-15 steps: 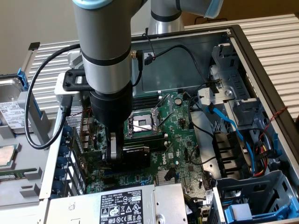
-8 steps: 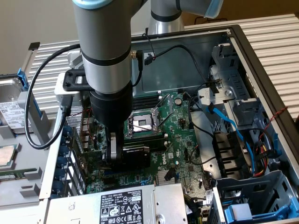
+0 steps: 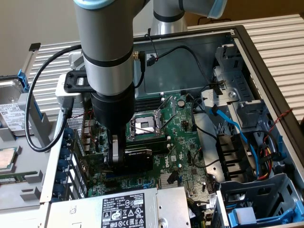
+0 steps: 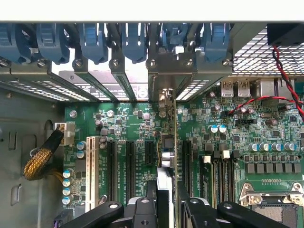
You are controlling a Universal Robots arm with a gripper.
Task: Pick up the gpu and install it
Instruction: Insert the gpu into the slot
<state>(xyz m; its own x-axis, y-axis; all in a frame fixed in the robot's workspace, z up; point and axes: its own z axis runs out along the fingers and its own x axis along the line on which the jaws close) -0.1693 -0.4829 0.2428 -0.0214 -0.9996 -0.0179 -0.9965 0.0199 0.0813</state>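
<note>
Install step in hand: your gripper (image 3: 124, 159) clamps gpu (image 3: 137, 158) edge-on, partly closed, over motherboard (image 3: 183, 142) slots at 7 o'clock from CPU socket (image 3: 145, 126); seating needs straight push

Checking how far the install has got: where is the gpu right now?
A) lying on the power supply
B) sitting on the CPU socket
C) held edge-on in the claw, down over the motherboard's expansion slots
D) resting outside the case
C: the claw grips the gpu upright, low over the motherboard, its bracket up against the rear slot openings.
</note>
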